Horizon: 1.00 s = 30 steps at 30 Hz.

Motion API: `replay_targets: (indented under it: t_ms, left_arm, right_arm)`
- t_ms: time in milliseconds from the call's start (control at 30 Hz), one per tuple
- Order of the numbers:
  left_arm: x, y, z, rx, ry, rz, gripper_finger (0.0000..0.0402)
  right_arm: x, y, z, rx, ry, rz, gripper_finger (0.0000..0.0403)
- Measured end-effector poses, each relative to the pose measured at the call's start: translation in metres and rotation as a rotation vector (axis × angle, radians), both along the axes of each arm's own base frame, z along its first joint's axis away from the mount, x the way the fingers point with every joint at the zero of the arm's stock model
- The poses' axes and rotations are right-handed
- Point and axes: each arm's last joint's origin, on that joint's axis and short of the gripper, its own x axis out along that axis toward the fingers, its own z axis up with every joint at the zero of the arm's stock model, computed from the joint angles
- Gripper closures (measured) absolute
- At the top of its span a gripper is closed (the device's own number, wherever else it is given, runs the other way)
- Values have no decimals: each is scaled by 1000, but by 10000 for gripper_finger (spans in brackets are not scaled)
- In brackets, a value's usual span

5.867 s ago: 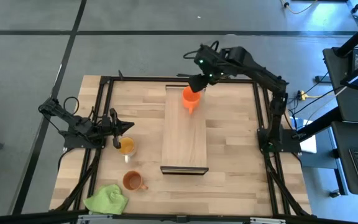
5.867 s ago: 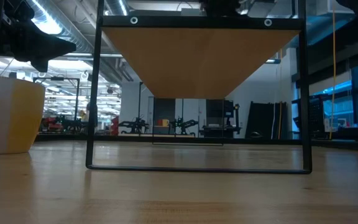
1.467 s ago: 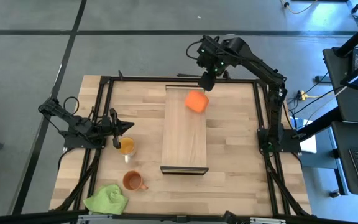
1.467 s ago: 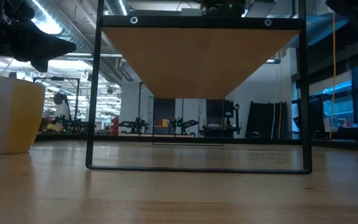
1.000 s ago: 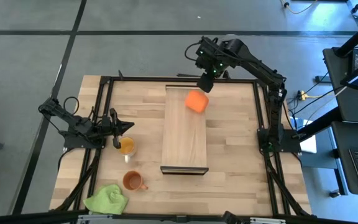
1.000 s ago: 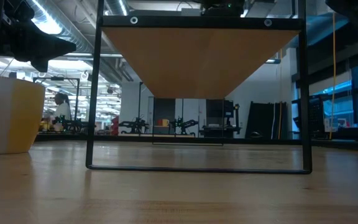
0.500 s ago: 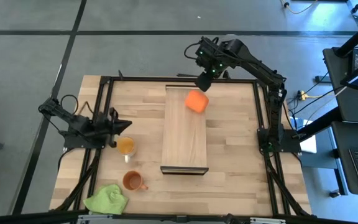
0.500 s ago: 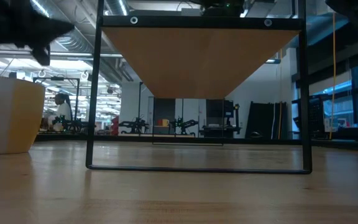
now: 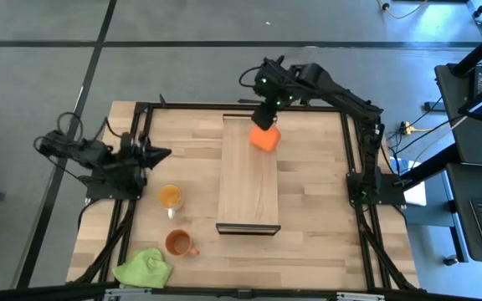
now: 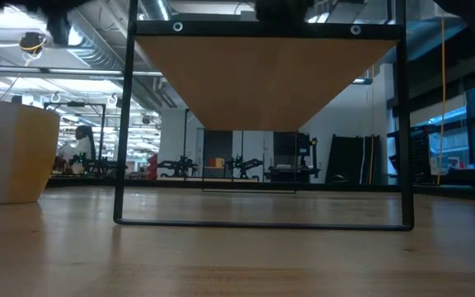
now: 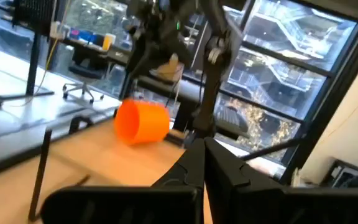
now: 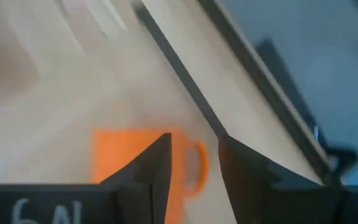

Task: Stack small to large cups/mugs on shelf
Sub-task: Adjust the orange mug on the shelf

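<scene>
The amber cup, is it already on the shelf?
No, the amber cup stands on the tabletop left of the shelf; only the orange mug is on it.

Right arm: base at the right table edge, upper links reaching across to the far end of the table, wrist bent downward. Right gripper points down, its two dark fingers parted with a clear gap between them. Left arm: folded high along the left table edge, links drawn back, wrist aimed toward the table's middle. Left gripper is held level, its fingers pressed together to a closed tip, holding nothing
</scene>
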Motion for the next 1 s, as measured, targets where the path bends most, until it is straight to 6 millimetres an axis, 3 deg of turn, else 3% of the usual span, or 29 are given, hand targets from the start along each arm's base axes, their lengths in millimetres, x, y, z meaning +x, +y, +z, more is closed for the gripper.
replay_targets:
  t_ms: [167,300,400,467,633,767,1000]
  left_arm:
    - [30,4,40,134,135,80,401]
    - [75,22,38,168,312,90,401]
    - [106,50,28,121,386,-1,401]
    - [122,74,31,97,323,-85,401]
    - [142,130,37,43,266,-183,401]
    - [161,160,23,-34,321,-291,401]
    - [204,189,-5,-119,374,-445,401]
  right_arm:
    - [-2,28,30,-175,-139,-63,270]
    - [-25,49,54,-344,-160,-200,270]
    - [-47,66,66,-350,-164,-260,270]
    - [-61,73,64,-304,-110,-310,269]
    - [-73,97,65,-278,-160,-354,269]
    - [-84,106,47,-250,-142,-452,269]
    - [-92,114,-6,-120,-74,-615,269]
